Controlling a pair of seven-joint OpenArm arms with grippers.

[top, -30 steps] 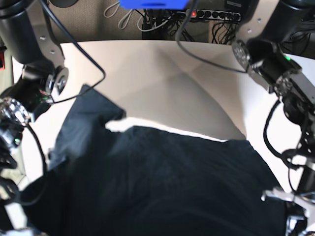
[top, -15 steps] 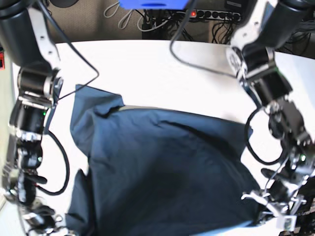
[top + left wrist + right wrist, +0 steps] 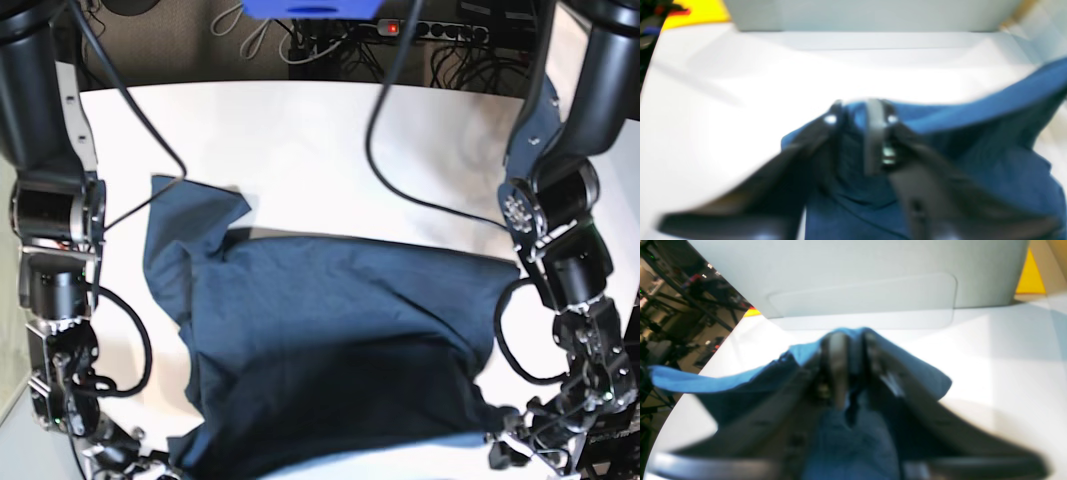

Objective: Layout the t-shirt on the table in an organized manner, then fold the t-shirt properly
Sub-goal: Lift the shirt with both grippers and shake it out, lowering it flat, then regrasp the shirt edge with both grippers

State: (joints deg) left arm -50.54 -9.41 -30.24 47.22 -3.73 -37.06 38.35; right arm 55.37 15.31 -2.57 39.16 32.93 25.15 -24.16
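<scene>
The dark navy t-shirt [image 3: 330, 340] lies spread over the white table [image 3: 330, 150], with one sleeve sticking out at the far left. Its near edge is lifted at both front corners. My left gripper [image 3: 503, 447], at the base view's lower right, is shut on the shirt's edge. The left wrist view shows its jaws [image 3: 862, 113] pinching blue cloth [image 3: 973, 150] above the table [image 3: 723, 100]. My right gripper [image 3: 150, 462], at the lower left, is shut on the other corner. The right wrist view shows it [image 3: 850, 340] clamped on the cloth [image 3: 846, 436].
Black cables [image 3: 400, 190] hang from both arms over the far part of the table. A power strip and tangled wires [image 3: 440, 30] lie beyond the far edge. A grey panel [image 3: 857, 273] stands at the table's side. The table's curved edge [image 3: 716, 356] drops off at the left.
Both grippers have come down toward the table with the shirt held. The shirt has been lowered and lies flatter and wider, and both arms have straightened.
</scene>
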